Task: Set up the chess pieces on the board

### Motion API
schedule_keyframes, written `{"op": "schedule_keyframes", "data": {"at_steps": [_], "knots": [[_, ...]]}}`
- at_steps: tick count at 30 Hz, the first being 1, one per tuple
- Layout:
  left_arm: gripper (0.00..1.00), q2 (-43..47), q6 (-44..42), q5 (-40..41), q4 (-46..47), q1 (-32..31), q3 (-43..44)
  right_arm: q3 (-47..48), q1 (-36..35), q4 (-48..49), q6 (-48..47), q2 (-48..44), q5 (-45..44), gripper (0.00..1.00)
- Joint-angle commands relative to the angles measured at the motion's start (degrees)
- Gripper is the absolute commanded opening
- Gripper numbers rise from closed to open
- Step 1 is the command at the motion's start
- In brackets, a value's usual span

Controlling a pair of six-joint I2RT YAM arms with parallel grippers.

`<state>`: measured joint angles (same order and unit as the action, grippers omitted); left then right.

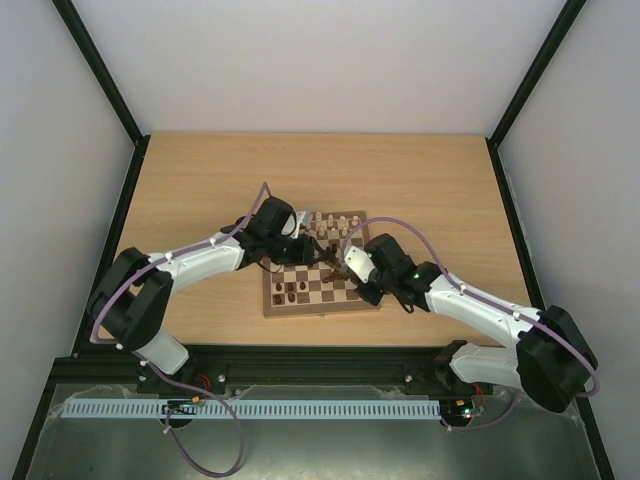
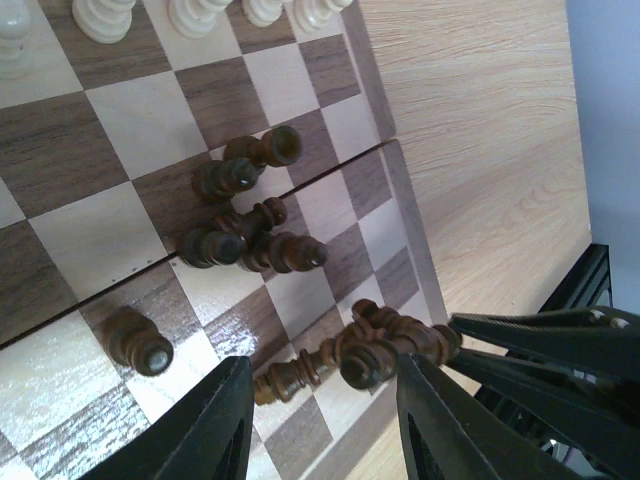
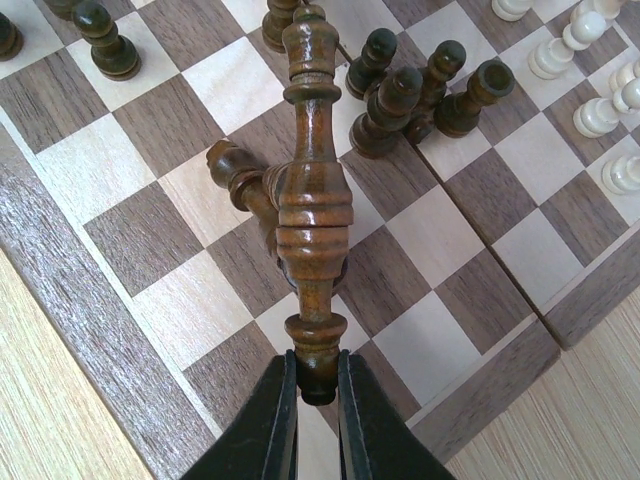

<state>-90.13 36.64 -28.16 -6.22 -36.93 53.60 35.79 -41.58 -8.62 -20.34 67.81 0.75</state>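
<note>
Over the board's edge squares, you have a tall dark piece held out level by one end, with the right gripper's jaws clamped on it. By my judgement, you are holding this piece still for the left gripper to take. Next, you must close in with the left gripper and take it over from the right. Cream pieces stand along the far side. Your left gripper hovers nearby with its jaws apart, close to the bench.

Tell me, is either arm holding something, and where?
The right gripper pinches a dark brown chess piece by the knob at one end. The left gripper is open, empty.
</note>
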Motion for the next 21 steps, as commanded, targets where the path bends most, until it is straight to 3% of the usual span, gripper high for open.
{"op": "schedule_keyframes", "data": {"at_steps": [1, 21], "knots": [[0.42, -3.03, 1.31, -2.20, 2.61, 0.32, 0.91, -0.64, 0.34, 0.27, 0.39, -1.01, 1.00, 0.03], [0.34, -7.54, 2.96, -10.25, 8.11, -0.81, 2.05, -0.55, 0.49, 0.97, 0.73, -0.14, 0.92, 0.04]]}}
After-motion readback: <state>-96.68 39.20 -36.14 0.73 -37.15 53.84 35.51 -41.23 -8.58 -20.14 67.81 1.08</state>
